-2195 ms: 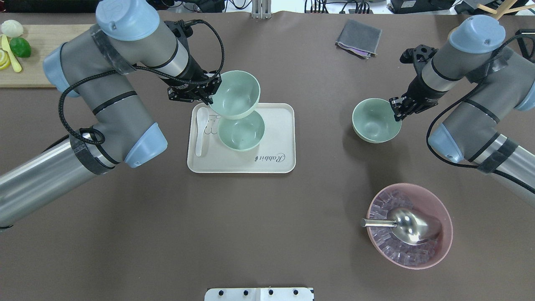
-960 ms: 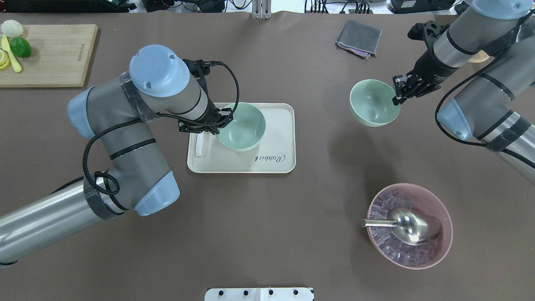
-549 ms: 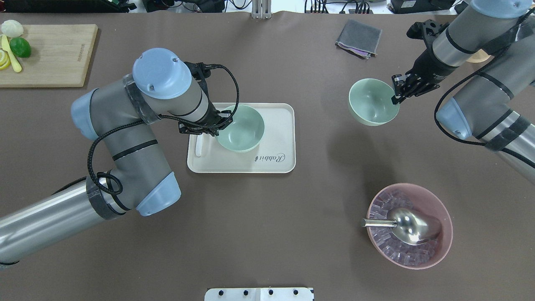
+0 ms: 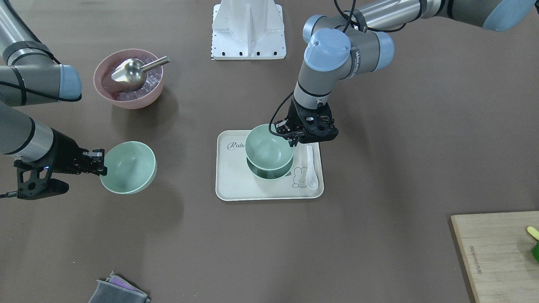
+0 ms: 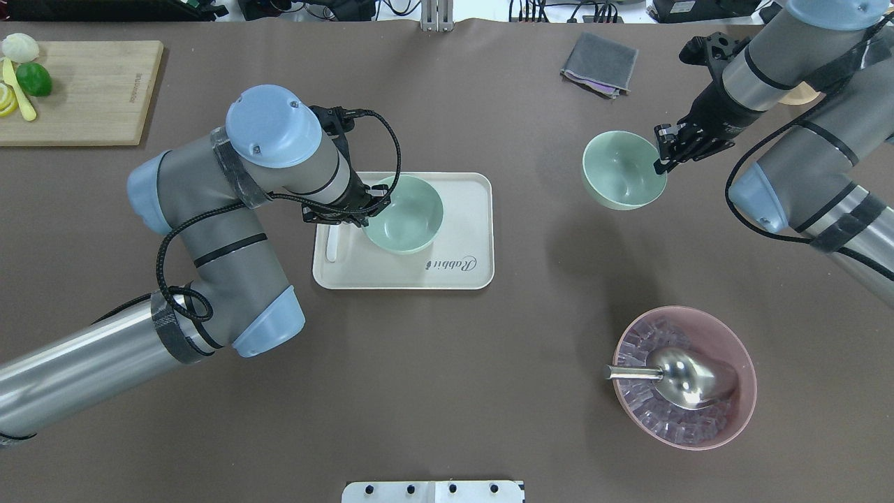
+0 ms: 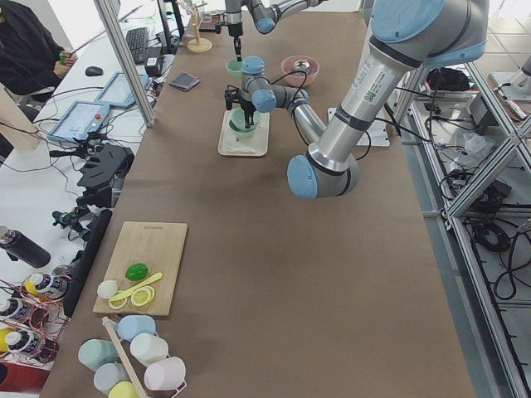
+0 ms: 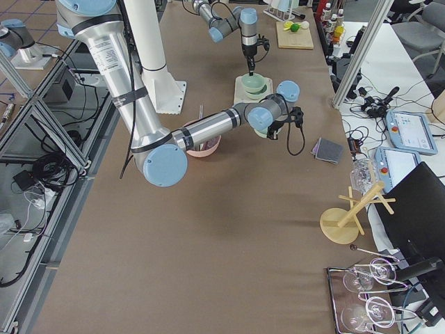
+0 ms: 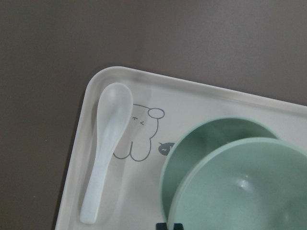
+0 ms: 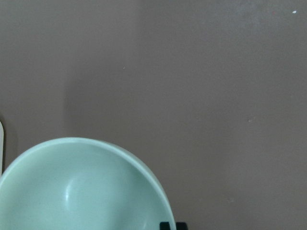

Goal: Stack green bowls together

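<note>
My left gripper (image 5: 367, 213) is shut on the rim of a green bowl (image 5: 406, 213) and holds it just above a second green bowl (image 4: 269, 173) on the cream tray (image 5: 461, 272). The wrist view shows the held bowl (image 8: 240, 191) slightly offset over the lower bowl (image 8: 201, 143). My right gripper (image 5: 660, 164) is shut on the rim of the third green bowl (image 5: 624, 178), held in the air over the table on the right. That bowl also shows in the front view (image 4: 128, 167) and the right wrist view (image 9: 81, 187).
A white spoon (image 5: 334, 248) lies on the tray beside the bowls. A pink bowl (image 5: 744, 409) with ice and a metal scoop (image 5: 688, 377) stands front right. A grey cloth (image 5: 601, 63) lies at the back, a cutting board (image 5: 84, 91) back left.
My left gripper has lowered its bowl down toward the bowl on the tray. My right gripper has lifted its bowl off the table and moved it slightly back.
</note>
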